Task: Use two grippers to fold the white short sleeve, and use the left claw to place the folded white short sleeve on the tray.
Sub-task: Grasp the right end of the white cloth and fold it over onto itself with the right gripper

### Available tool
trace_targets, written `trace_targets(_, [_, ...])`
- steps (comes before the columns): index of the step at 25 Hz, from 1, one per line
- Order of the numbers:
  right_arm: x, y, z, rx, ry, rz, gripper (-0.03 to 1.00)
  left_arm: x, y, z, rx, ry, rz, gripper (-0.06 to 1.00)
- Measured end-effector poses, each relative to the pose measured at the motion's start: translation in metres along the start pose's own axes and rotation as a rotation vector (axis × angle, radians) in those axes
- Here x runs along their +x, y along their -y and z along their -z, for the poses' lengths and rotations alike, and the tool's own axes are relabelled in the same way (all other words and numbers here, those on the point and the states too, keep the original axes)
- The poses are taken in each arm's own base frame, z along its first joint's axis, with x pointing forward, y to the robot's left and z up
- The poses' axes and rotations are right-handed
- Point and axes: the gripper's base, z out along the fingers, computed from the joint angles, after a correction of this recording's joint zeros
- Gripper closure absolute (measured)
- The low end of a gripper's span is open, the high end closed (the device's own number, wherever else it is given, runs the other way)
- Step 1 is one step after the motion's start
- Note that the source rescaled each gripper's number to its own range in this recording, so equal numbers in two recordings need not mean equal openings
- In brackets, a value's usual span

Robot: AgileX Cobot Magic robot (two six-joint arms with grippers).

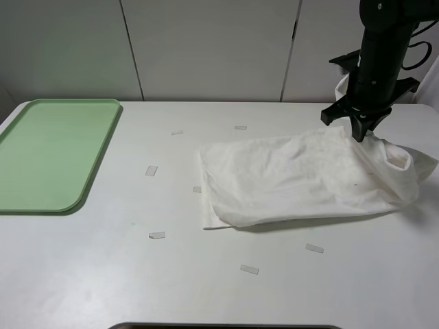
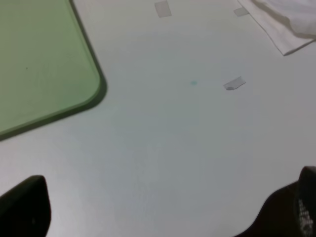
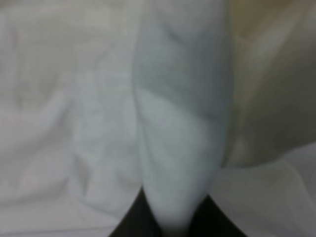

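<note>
Looking down on a white table (image 1: 206, 295), the overhead camera shows the white short sleeve (image 1: 295, 178) lying wrinkled on its right half, already doubled over once into a rough oblong. Its right end is bunched and lifted off the surface. The pale green tray (image 1: 48, 154) sits bare at the far left edge, well apart from the shirt.

My right gripper (image 1: 361, 133) hangs from a black arm over the shirt's far right corner. Its jaws are closed on a pinch of cloth, and my right wrist camera shows a band of white fabric (image 3: 182, 123) rising from between them. My left claw (image 2: 160, 212) is out of the overhead view. Its wrist camera shows two dark fingertips spread apart with nothing between them, above bare table near the tray's rounded corner. Small pale tape strips (image 1: 151, 170) dot the table around the shirt.

I judge the step in hand to be the next fold. To do it well, I should bring the left claw to the matching near corner, grip the hem, and carry both corners across level and together. That way the edge lands square instead of dragging the lower layer.
</note>
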Motion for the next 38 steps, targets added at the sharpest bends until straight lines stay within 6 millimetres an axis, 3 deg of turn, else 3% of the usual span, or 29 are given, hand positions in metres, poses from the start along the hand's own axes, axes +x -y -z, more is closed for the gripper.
trace_targets(3, [0.000,-0.002,0.000,-0.018,-0.001,-0.008,0.93,0.000,0.000,0.000,0.000,0.000,0.000,-0.04])
trace_targets(5, [0.000,-0.003,0.000,-0.037,0.000,-0.017,0.87,0.000,0.000,0.000,0.000,0.000,0.000,-0.04])
trace_targets(6, [0.000,-0.005,0.000,-0.059,0.002,-0.027,0.76,0.000,0.000,0.000,0.000,0.000,0.000,-0.04])
trace_targets(7, [0.000,-0.007,0.000,-0.081,0.001,-0.038,0.54,0.000,0.000,0.000,0.000,0.000,0.000,-0.04])
trace_targets(8, [0.000,-0.007,0.000,-0.081,0.001,-0.038,0.54,0.000,0.000,0.000,0.000,0.000,0.000,-0.04])
trace_targets(10, [-0.001,-0.010,0.001,-0.112,0.009,-0.053,0.22,0.000,0.000,0.000,0.000,0.000,0.000,-0.04])
trace_targets(12, [-0.003,-0.013,0.001,-0.142,0.028,-0.068,0.07,0.000,0.000,0.000,0.000,0.000,0.000,-0.04])
trace_targets(14, [-0.005,-0.014,0.001,-0.155,0.051,-0.076,-0.01,0.000,0.000,0.000,0.000,0.000,0.000,-0.04])
trace_targets(21, [-0.005,-0.013,0.001,-0.136,0.053,-0.064,-0.03,0.000,0.000,0.000,0.000,0.000,0.000,-0.04])
trace_targets(27, [-0.001,-0.001,0.002,-0.034,0.016,-0.050,-0.03,0.000,0.000,0.000,0.000,0.000,0.000,-0.04])
trace_targets(29, [0.002,0.015,0.001,0.004,0.005,-0.109,-0.03,0.000,0.000,0.000,0.000,0.000,0.000,-0.04])
trace_targets(30, [0.005,0.033,-0.002,0.018,0.001,-0.166,-0.03,0.000,0.000,0.000,0.000,0.000,0.000,-0.04])
trace_targets(34, [0.008,0.052,-0.006,0.021,0.006,-0.221,-0.03,0.000,0.000,0.000,0.000,0.000,0.000,-0.04])
trace_targets(35, [0.013,0.074,-0.011,0.025,0.010,-0.286,-0.03,0.000,0.000,0.000,0.000,0.000,0.000,-0.04])
trace_targets(38, [0.021,0.099,-0.017,0.030,0.004,-0.344,-0.03,0.000,0.000,0.000,0.000,0.000,0.000,-0.04])
